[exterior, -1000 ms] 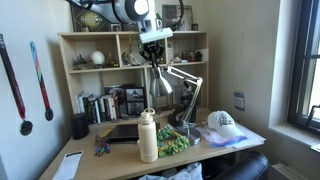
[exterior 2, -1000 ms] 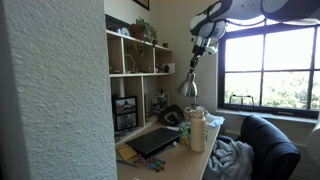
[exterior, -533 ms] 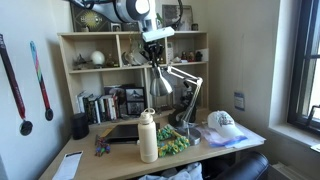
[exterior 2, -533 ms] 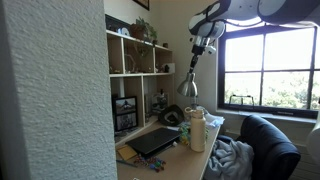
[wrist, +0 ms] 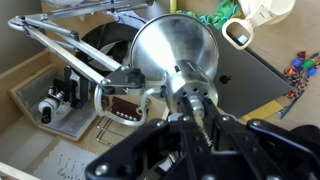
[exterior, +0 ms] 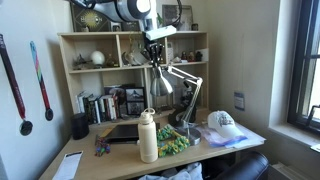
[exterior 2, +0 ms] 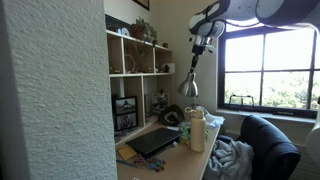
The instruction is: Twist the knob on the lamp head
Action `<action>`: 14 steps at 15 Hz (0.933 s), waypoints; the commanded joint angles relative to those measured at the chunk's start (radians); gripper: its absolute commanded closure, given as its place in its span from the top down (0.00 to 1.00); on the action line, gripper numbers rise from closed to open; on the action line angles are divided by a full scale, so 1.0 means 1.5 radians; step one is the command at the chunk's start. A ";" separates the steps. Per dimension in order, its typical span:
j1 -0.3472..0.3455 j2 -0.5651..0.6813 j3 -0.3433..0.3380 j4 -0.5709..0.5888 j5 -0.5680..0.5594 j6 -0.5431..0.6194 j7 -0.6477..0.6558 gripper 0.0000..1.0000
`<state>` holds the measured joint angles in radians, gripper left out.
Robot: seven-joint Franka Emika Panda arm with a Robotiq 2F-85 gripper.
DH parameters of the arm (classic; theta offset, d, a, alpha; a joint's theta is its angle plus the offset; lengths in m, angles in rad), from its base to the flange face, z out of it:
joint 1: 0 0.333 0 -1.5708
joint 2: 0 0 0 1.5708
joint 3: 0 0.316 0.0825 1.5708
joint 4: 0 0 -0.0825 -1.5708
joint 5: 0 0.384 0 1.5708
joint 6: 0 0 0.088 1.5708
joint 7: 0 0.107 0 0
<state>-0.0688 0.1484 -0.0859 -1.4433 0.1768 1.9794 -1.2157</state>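
readable text: none; book spines: too small to read; cap: nothing legible

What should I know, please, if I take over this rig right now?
The pincer sits straight above the lamp head. Its fingers appear to flank the knob, and they are shut on it.
The silver head hangs on its jointed arm over the desk, in front of the shelf unit.
Done: the approach to the knob.
Left: finish twisting the knob. The pincer has already turned a little.
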 commanded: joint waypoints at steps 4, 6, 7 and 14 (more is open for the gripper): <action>-0.015 0.012 0.015 0.036 -0.014 -0.031 -0.089 0.04; -0.015 0.012 0.016 0.035 -0.015 -0.031 -0.114 0.04; -0.015 0.011 0.016 0.035 -0.014 -0.032 -0.127 0.04; -0.016 0.015 0.013 0.040 -0.010 -0.035 -0.126 0.04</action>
<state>-0.0715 0.1547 -0.0829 -1.4301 0.1707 1.9627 -1.4153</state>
